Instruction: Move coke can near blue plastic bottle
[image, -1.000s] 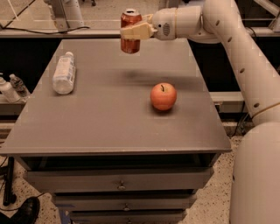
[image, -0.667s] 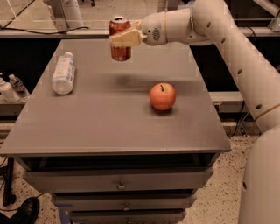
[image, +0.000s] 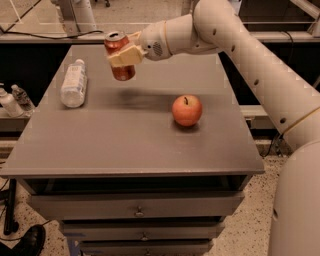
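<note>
The coke can (image: 119, 56), red with a silver top, hangs upright in the air above the back middle of the grey table (image: 125, 145). My gripper (image: 125, 54) is shut on the can, its cream fingers (image: 121, 58) clamped across the can's middle. The blue plastic bottle (image: 74, 83), clear with a white label and white cap, lies on its side near the table's left edge, to the left of and below the can. The can's shadow falls on the table between bottle and apple.
A red-orange apple (image: 187, 110) stands on the table right of centre. Small bottles (image: 11, 100) stand on a shelf off the table's left edge. My white arm (image: 250, 60) reaches in from the right. Drawers (image: 137, 210) sit under the tabletop.
My gripper has carried the coke can leftward, from above the table's back centre-right toward the bottle's side. The bottle and apple have not moved.
</note>
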